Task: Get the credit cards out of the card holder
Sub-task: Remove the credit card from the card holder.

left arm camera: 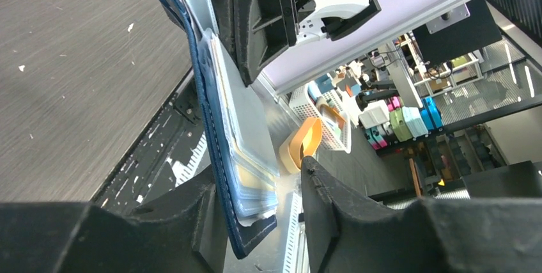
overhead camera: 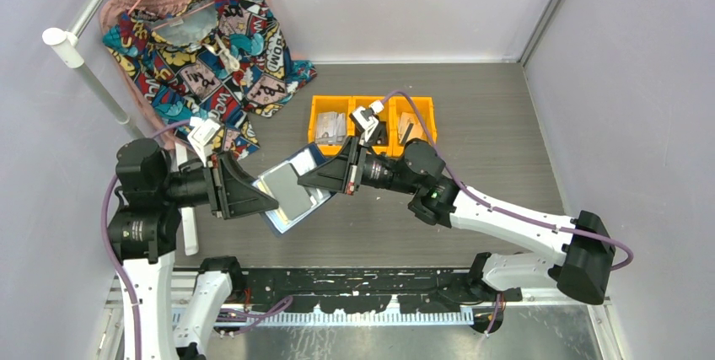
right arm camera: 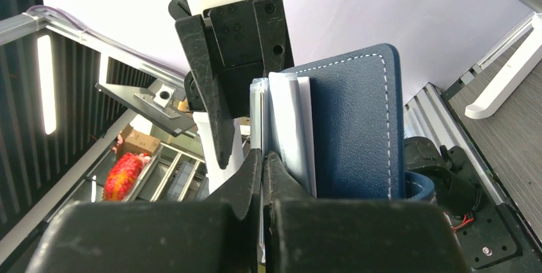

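Both arm bases sit along the near edge of the table point(overhead camera: 506, 124) in the overhead view. Between the two arms, one card holder point(overhead camera: 291, 196) is held open above the grey top, with the left gripper point(overhead camera: 268, 200) at its left edge and the right gripper point(overhead camera: 319, 183) at its right edge. Bare table lies open to the right. Just behind the holder stand three yellow bins point(overhead camera: 352, 103), and one printed garment point(overhead camera: 211, 56) covers the back left corner.

From the left wrist, the holder point(left arm camera: 208, 113) stands edge-on between the two fingers. Its navy cover lies against one finger, and a gap shows between the pocket side and the other, so this pincer is parted wider than the holder. Tan edges of the credit cards point(left arm camera: 252, 180) sit layered in the pale pockets, but their number cannot be told.

From the right wrist, the two fingers are pressed almost together on a thin pale edge just beside the pocket stack. Whether that edge is a card or a pocket leaf cannot be told. The stitched navy cover point(right arm camera: 351, 119) rises to the right of it.
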